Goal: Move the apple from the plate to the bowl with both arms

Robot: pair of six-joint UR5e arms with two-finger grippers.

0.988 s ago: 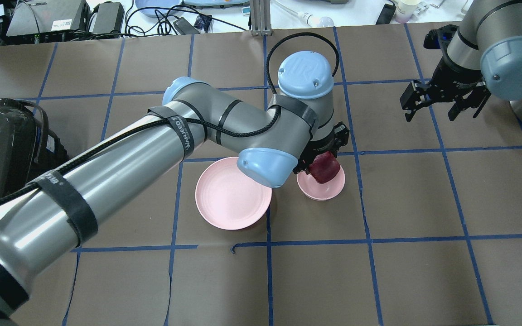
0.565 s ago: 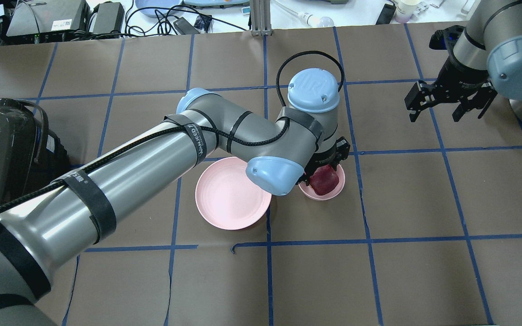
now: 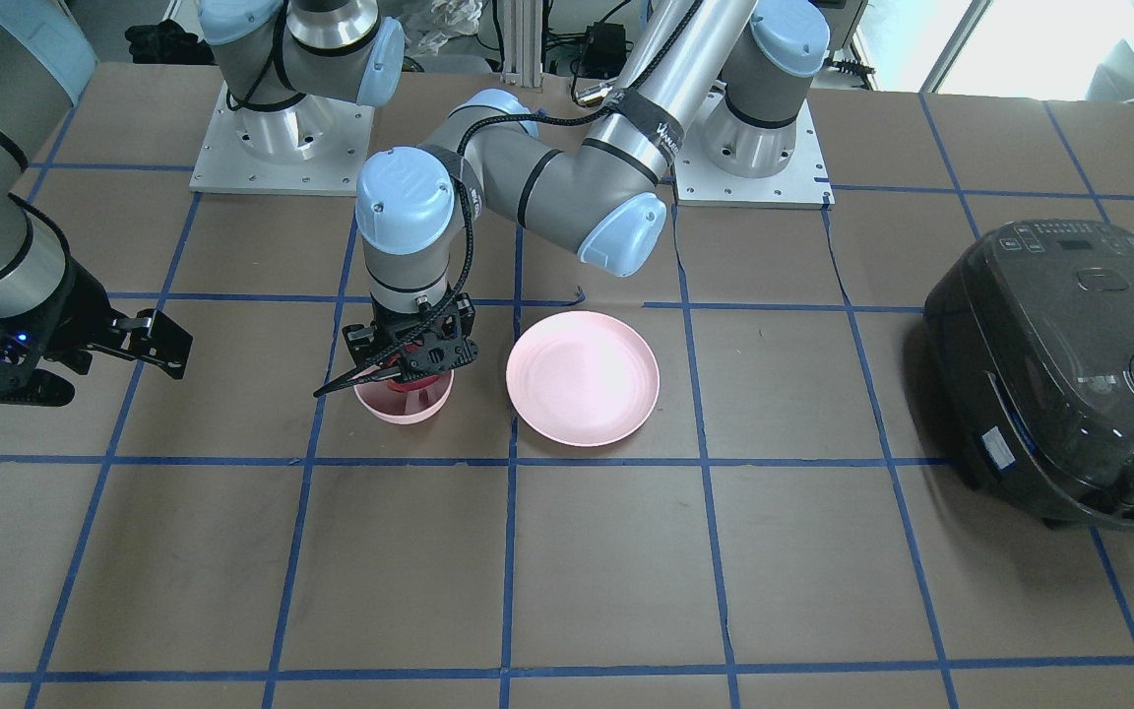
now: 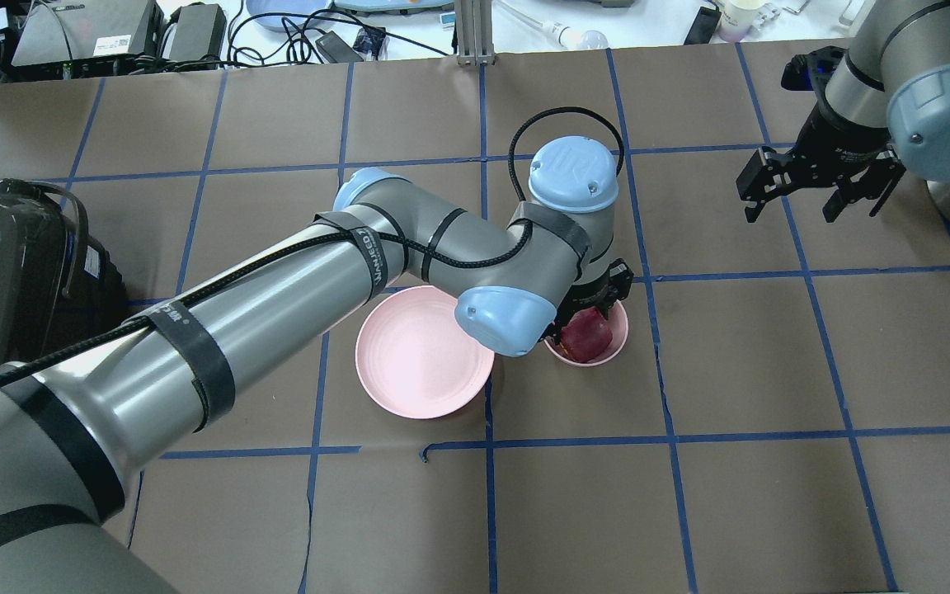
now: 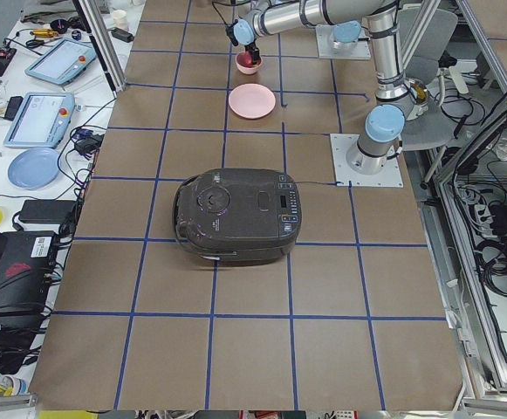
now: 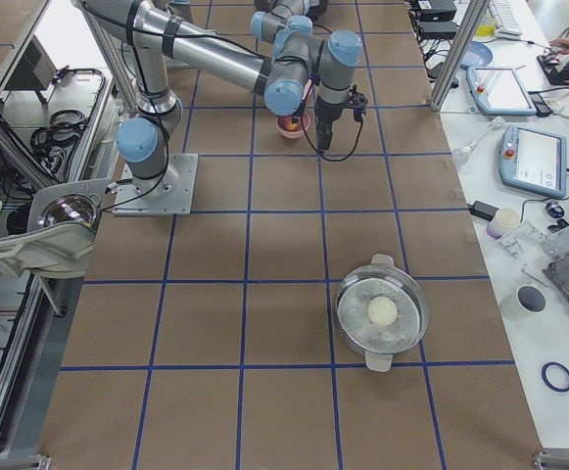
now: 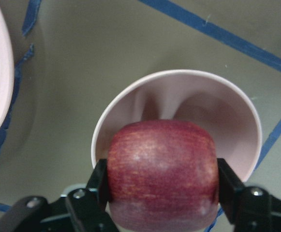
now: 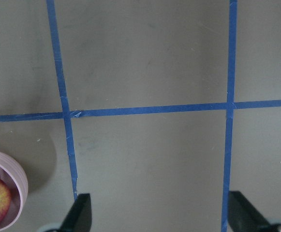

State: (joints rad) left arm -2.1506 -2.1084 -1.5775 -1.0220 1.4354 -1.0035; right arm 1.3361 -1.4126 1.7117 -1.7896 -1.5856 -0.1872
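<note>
Ease the apple [image 7: 162, 164] down until it settles in the bowl [image 7: 237, 125], then part the fingers gently and rise straight, so the bowl is not dragged. The left gripper [image 7: 163, 193] pinches the apple by its sides at the bowl's mouth, perhaps not yet touching bottom. The right gripper [image 8: 159, 217] hangs spread, holding nothing, well apart from the bowl; the plate [image 4: 417, 363] sits just beside it

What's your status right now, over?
Left gripper shut on dark red apple, in small pink bowl. Right gripper open, apart. Wide pink plate empty. No obstruction.
</note>
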